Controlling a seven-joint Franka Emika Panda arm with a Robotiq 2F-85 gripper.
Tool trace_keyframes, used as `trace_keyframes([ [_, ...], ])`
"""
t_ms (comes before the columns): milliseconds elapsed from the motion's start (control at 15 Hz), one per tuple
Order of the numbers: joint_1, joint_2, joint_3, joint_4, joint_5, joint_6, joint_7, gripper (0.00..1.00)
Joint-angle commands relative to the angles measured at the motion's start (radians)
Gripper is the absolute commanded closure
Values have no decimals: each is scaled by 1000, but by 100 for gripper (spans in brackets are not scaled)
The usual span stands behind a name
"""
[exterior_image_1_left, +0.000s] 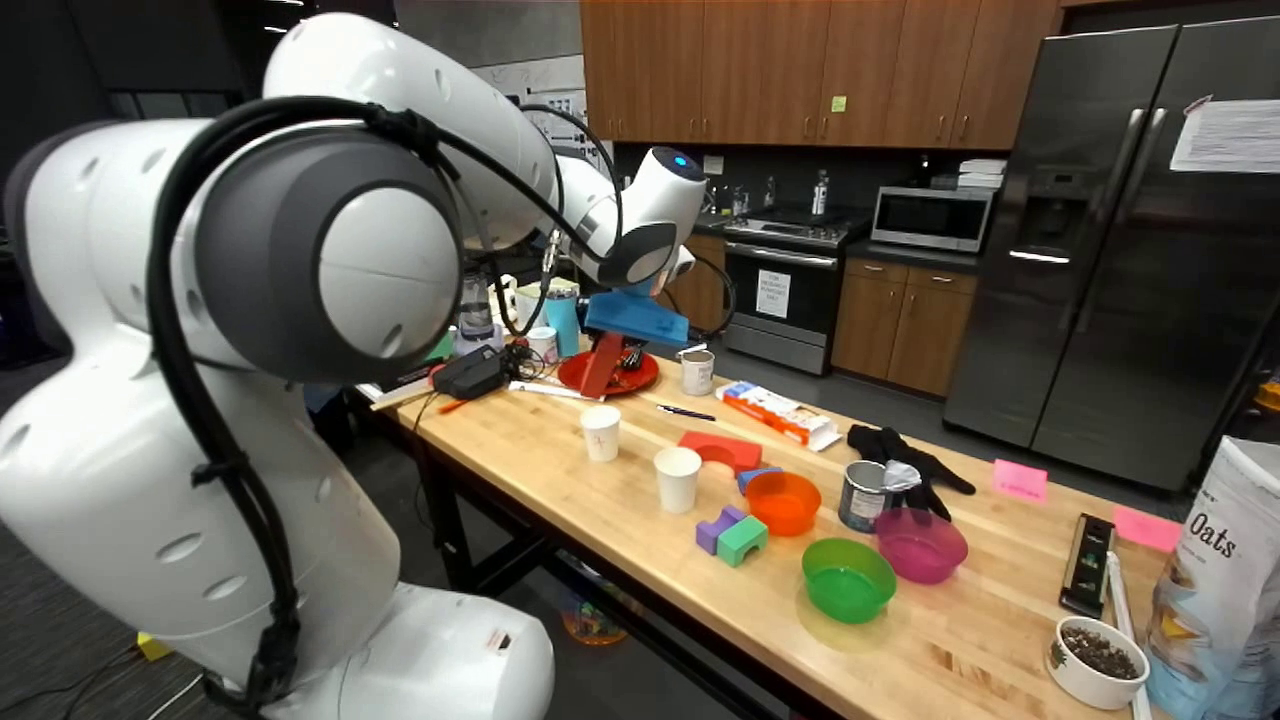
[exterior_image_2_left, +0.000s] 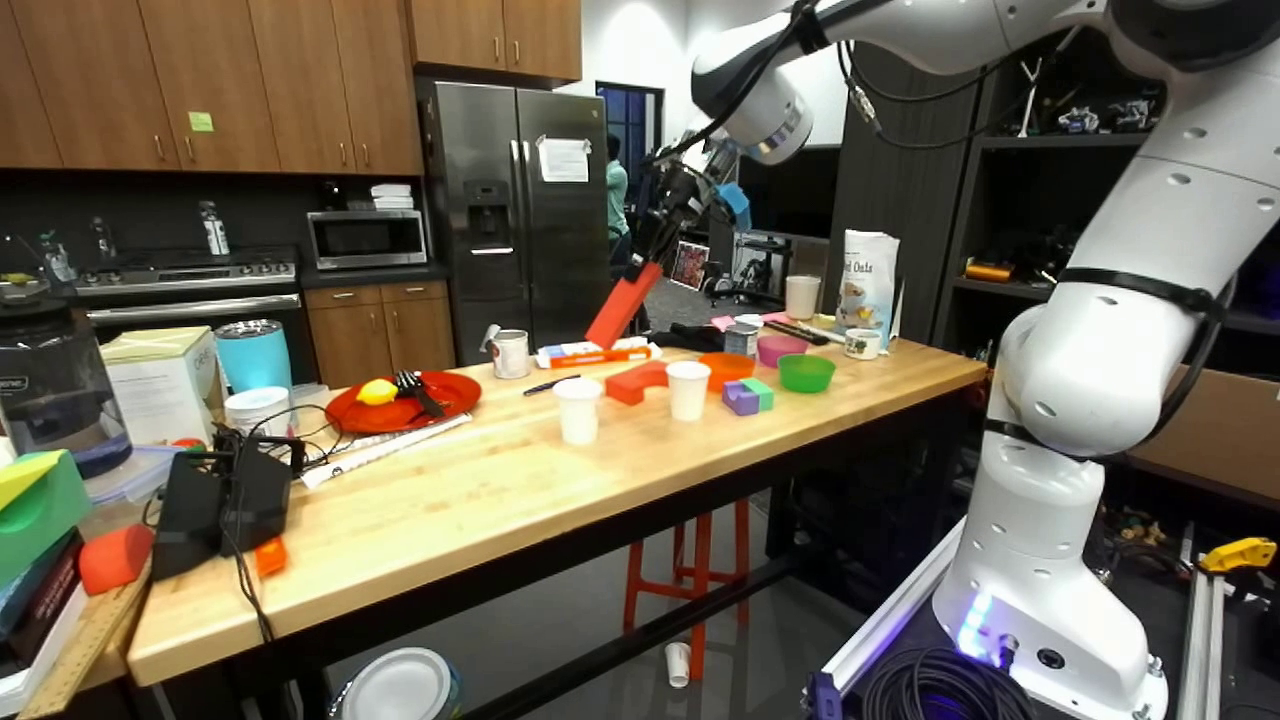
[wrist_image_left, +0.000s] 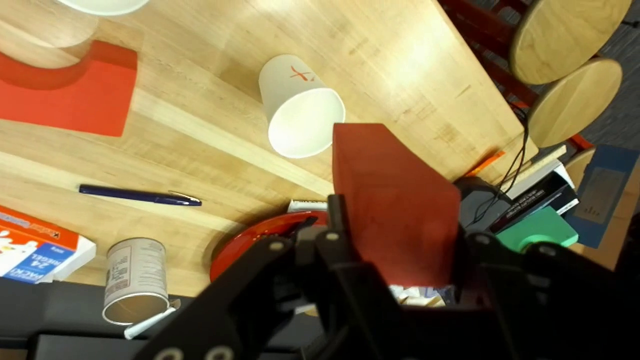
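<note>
In the wrist view, a red arch-shaped block (wrist_image_left: 75, 107) lies at the upper left on the pale wooden tabletop (wrist_image_left: 200, 120), and an orange, white and blue cardboard box (wrist_image_left: 37, 245) enters at the lower left edge. An open cylindrical can with a printed label (wrist_image_left: 137, 270) stands at the lower left, with a dark blue pen (wrist_image_left: 140, 195) higher in the frame. A white paper cup with a red mark (wrist_image_left: 300, 110) stands at the upper centre, while a round red plate (wrist_image_left: 240, 250) at the lower centre is partly hidden by the black 2-finger gripper (wrist_image_left: 400, 220). Right of centre, the jaws are clamped on an oblong red block (wrist_image_left: 392, 195), which lies between them and juts out beyond them toward the top of the frame. At the right are a green block (wrist_image_left: 537, 230) and, above it, round wooden stool seats (wrist_image_left: 570, 42). In an exterior view, the plate at left bears a yellow lemon-shaped object (exterior_image_2_left: 377, 392); at centre, the oblong red block slants above the tabletop, its upper end in the jaws, its lower end pointing to the lower left, clear of the cup. Farther right are a round orange bowl (exterior_image_2_left: 732, 368) and a round green bowl (exterior_image_2_left: 806, 374).
</note>
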Motion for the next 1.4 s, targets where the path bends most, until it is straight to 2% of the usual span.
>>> trace_keyframes([
  [0,-56,78,38,72,50,-54,-71,84],
  [267,-100,140,83,124,73,-75,-123,84],
  [667,-160,218,138,189,62,-104,-107,84],
  [1333,-212,289,189,245,60,-129,-103,84],
])
